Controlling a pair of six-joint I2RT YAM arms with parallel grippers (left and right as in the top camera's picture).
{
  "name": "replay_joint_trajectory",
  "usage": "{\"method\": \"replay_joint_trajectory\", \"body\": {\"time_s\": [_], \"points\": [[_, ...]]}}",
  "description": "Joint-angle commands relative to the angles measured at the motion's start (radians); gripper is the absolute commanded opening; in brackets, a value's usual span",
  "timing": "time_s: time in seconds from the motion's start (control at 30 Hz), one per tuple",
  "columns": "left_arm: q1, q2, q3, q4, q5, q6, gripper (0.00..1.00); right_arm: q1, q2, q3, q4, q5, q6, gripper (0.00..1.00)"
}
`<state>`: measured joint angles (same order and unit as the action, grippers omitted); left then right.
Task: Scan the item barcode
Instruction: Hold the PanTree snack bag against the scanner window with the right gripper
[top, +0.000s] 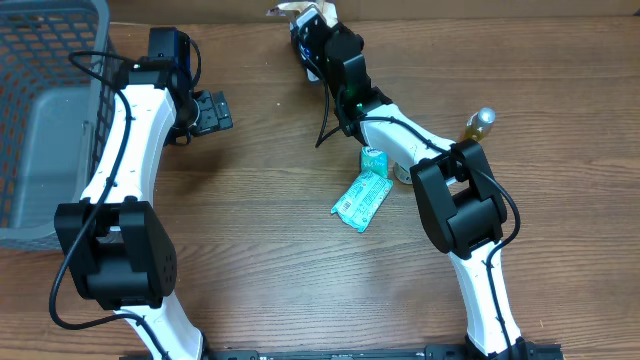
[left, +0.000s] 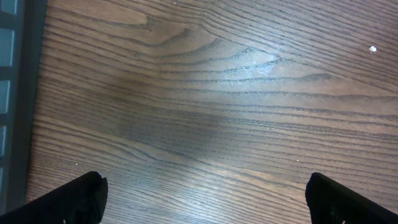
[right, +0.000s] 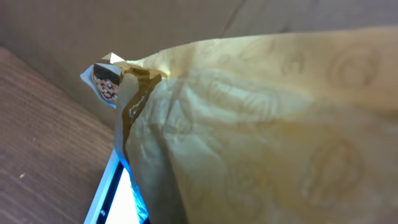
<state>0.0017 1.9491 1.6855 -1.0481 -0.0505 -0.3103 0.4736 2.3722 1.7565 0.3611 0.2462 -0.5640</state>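
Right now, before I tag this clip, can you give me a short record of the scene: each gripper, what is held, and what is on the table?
left gripper: open, empty, over bare wood of the table
right gripper: shut on the yellow packet, at the table's far edge
yellow packet: crinkled, fills the right wrist view
barcode: none visible on the held packet
basket: grey, at the left edge
loose items: teal packet, small green item, gold-capped bottle, all by the right arm
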Motion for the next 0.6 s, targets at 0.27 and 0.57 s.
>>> {"method": "replay_joint_trajectory", "body": {"time_s": [0.27,0.57], "points": [[-0.002,0.005,0.017,0.001,-0.012,0.008,0.99,-0.003,0.016,0.012,-0.154,-0.102,0.015,0.04],[-0.002,0.005,0.017,0.001,-0.012,0.008,1.00,-0.003,0.016,0.012,-0.188,-0.119,0.015,0.04]]}}
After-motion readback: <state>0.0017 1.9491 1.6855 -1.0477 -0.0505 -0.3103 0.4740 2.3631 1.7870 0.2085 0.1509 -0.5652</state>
